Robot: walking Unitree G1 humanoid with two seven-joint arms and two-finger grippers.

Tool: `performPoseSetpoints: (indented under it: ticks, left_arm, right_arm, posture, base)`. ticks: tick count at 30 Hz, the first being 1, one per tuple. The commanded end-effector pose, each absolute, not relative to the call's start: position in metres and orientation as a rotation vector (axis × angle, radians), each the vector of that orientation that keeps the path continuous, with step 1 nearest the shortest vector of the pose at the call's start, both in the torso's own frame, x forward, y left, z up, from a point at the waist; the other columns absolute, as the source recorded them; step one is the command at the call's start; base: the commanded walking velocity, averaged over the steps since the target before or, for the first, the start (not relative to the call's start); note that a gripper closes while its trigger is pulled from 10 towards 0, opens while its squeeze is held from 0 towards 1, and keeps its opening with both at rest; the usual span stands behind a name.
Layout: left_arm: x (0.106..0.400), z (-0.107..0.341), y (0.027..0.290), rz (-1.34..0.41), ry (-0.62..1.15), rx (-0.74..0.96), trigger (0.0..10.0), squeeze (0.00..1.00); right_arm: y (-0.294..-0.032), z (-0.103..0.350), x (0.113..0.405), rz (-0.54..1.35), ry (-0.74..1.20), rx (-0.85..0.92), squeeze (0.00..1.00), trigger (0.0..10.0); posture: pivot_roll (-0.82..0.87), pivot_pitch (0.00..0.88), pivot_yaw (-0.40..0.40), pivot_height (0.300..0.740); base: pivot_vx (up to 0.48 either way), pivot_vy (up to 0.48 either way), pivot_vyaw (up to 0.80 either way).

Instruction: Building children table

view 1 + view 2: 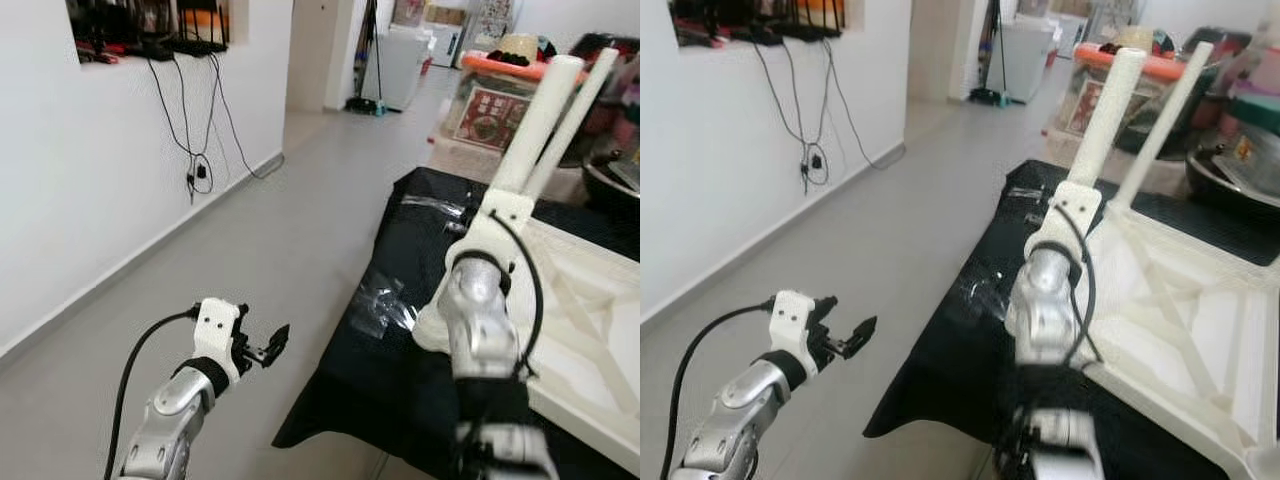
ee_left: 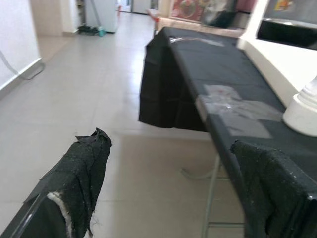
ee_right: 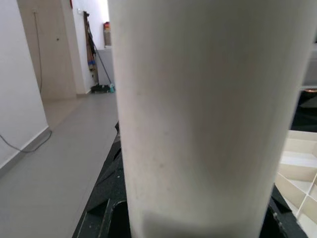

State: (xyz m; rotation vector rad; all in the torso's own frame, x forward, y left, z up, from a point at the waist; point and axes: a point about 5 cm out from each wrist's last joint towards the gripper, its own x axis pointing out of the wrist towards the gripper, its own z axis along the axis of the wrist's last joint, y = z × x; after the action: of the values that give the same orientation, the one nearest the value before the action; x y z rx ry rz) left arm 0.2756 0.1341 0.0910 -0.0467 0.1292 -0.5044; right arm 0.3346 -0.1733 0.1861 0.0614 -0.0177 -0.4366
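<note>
Your right tool (image 1: 520, 195) is clamped on the white table leg (image 1: 545, 115) at upper right, above the upturned tabletop (image 1: 590, 300) on the black desk (image 1: 400, 330); keep it plumb over its socket, the left tool (image 1: 272, 345), spread apart lower left, idle.

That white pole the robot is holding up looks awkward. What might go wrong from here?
The right gripper holds the long white table leg near its lower end, so it may tilt or slip. It could also swing into the other leg already standing on the upturned white tabletop. The left gripper hangs off to the side, giving no support.
</note>
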Motion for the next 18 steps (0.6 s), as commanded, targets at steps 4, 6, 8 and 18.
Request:
performPoseSetpoints:
  ticks: [4, 6, 8, 18]
  left_arm:
    - [0.276, 0.090, 0.130, -0.526, 0.140, -0.050, 10.0, 0.00]
    - [0.276, 0.090, 0.130, -0.526, 0.140, -0.050, 10.0, 0.00]
    - [0.278, 0.092, 0.128, -0.524, 0.134, -0.055, 10.0, 0.00]
    - [0.276, 0.091, 0.130, -0.522, 0.135, -0.054, 10.0, 0.00]
  right_arm:
    - [-0.166, 0.155, 0.331, -0.339, 0.114, 0.042, 1.00, 10.0]
    - [-0.166, 0.155, 0.331, -0.339, 0.114, 0.042, 1.00, 10.0]
    - [-0.168, 0.193, 0.362, -0.132, 0.022, 0.040, 0.00, 10.0]
    - [-0.166, 0.213, 0.381, 0.321, 0.020, -0.004, 0.00, 10.0]
  posture:
    - [-0.01, 0.000, -0.075, 0.740]
    - [-0.01, 0.000, -0.075, 0.740]
    - [0.00, 0.000, -0.074, 0.740]
    - [0.01, 0.000, -0.080, 0.740]
  base:
    - [0.000, 0.000, 0.00]
    - [0.000, 0.000, 0.00]
    - [0.000, 0.000, 0.00]
    - [0.000, 0.000, 0.00]
